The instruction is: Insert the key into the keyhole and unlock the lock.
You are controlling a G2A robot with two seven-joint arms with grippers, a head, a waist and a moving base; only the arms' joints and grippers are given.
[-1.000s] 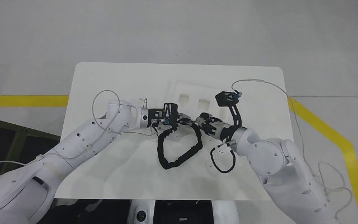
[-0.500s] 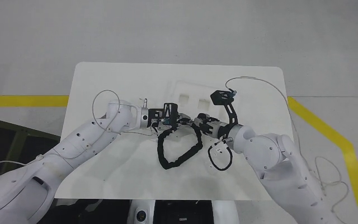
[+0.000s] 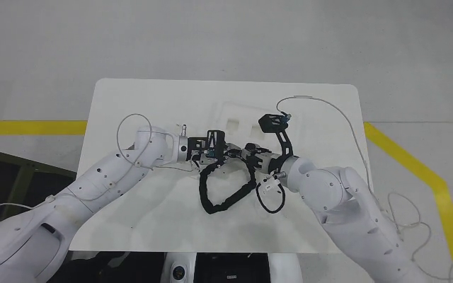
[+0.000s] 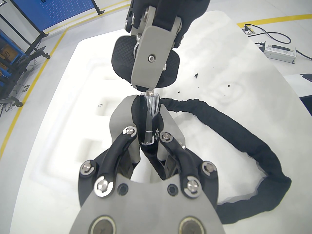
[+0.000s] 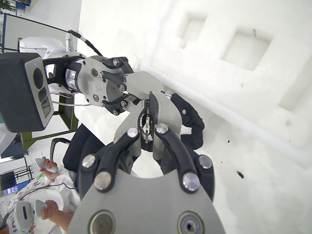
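Left wrist view: my left hand (image 4: 146, 125) clamps the lock (image 4: 149, 109) barrel, likely slick and rigid; right hand (image 5: 149, 116) pinches the thin key (image 5: 145, 125) by its head.

The lock (image 4: 149, 115) is glossy metal, its sleeve (image 4: 231, 127) matt cloth.

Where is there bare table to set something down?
Bare: the table left of the foam tray, and the strip between the cable loop and the near edge. Crowded: the centre, where left gripper and right gripper meet at the lock.
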